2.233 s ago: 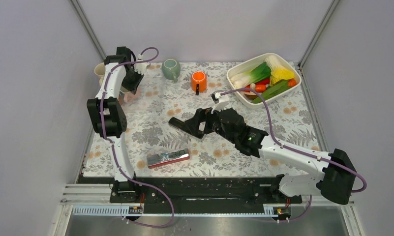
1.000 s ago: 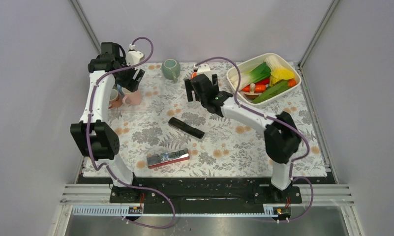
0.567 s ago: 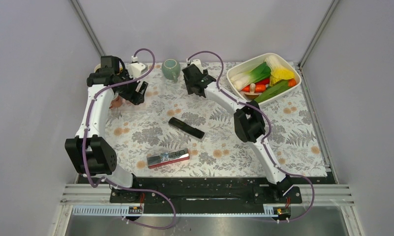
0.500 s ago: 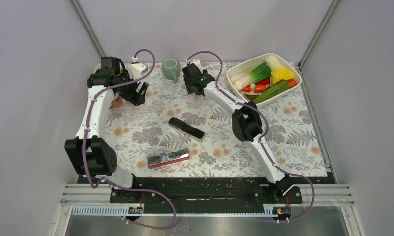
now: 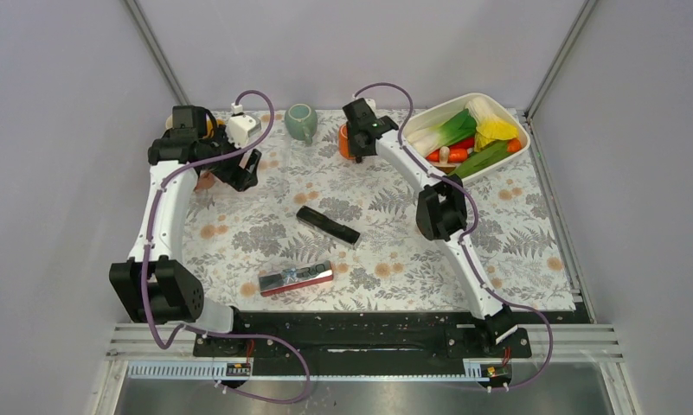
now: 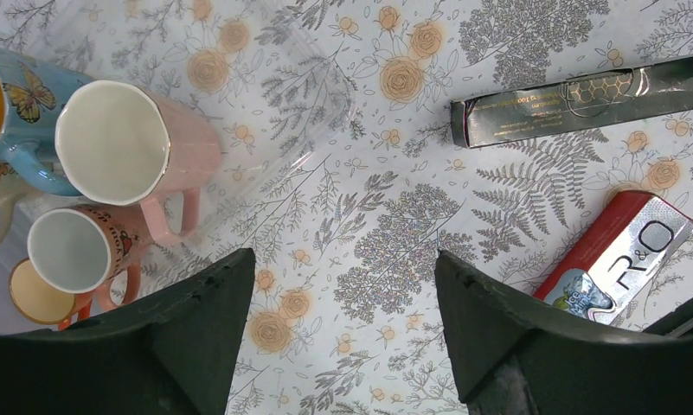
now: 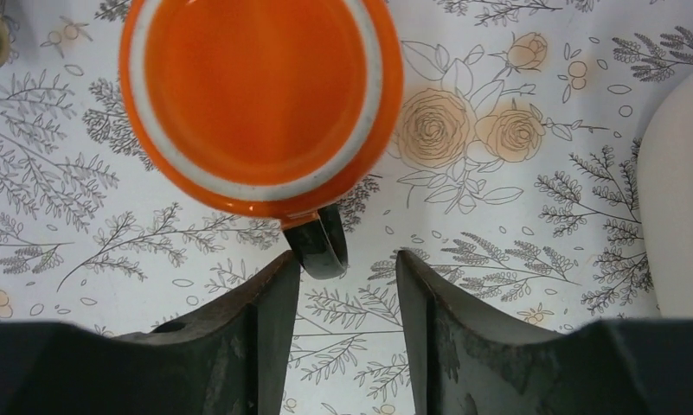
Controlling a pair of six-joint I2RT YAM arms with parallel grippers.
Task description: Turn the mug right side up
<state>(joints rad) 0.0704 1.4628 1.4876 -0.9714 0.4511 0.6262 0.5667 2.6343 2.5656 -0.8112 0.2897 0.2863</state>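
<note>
The orange mug (image 5: pixel 346 143) stands at the far middle of the flowered cloth. In the right wrist view the orange mug (image 7: pixel 260 95) shows a flat orange disc ringed by a white speckled band, and its black handle (image 7: pixel 318 246) points toward me. My right gripper (image 7: pixel 347 259) is tilted just short of it, jaws partly open, with only cloth between them. The handle's end sits just past the left fingertip (image 7: pixel 282 268). Over bare cloth at the far left, my left gripper (image 6: pixel 343 259) is wide open and holds nothing.
A green mug (image 5: pixel 300 121) sits left of the orange one, and a white bowl (image 5: pixel 409 138) of vegetables is close on its right. A pink mug (image 6: pixel 135 143), a blue butterfly mug (image 6: pixel 14 95) and a small patterned mug (image 6: pixel 74 251) cluster far left. Nearer lie a black box (image 5: pixel 327 225) and a red pack (image 5: pixel 295 278).
My right arm has swung from the middle of the table out to the far side, near the orange mug, and its jaws have narrowed. The left arm has risen and its jaws have opened.
</note>
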